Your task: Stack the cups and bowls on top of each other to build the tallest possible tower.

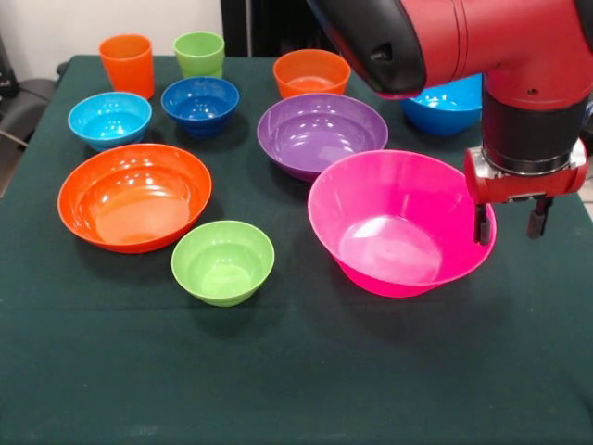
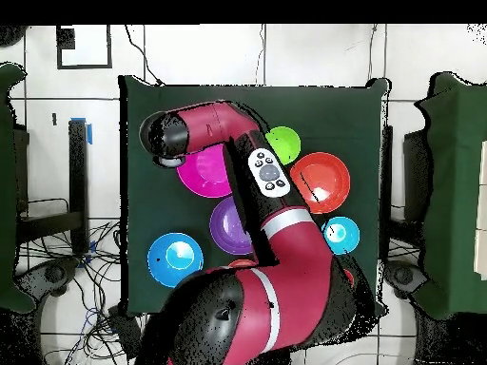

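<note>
1. Your gripper [image 1: 510, 222] hangs at the pink bowl [image 1: 398, 222], fingers spread: one finger [image 1: 482, 225] sits against the rim, apparently just inside it, and the other [image 1: 537, 219] hangs outside the bowl, clear of the wall. Nothing is pinched.
2. The pink bowl is glossy, deep and flared, upright on the cloth, and empty.
3. Beyond that bowl from the fingers stands the purple bowl [image 1: 321, 133], also empty, close to the pink one; whether they touch you cannot tell.
4. Farther from the fingers on that side you see the lime-green small bowl [image 1: 222, 262] and the wide orange bowl [image 1: 134, 196], both upright and empty.
5. Farthest from the fingers are the light-blue bowl [image 1: 109, 119], the dark-blue bowl [image 1: 199, 102], the orange cup [image 1: 127, 64] and the green cup [image 1: 199, 53]; the small orange bowl stands nearer.
6. The big blue bowl [image 1: 447, 107] shows partly behind the arm [image 1: 463, 42].
7. No bowl is stacked; each stands alone.
8. Everything rests on a dark green tablecloth [image 1: 296, 371]; in the overhead view a pale tiled floor [image 2: 314, 52] surrounds it.
</note>
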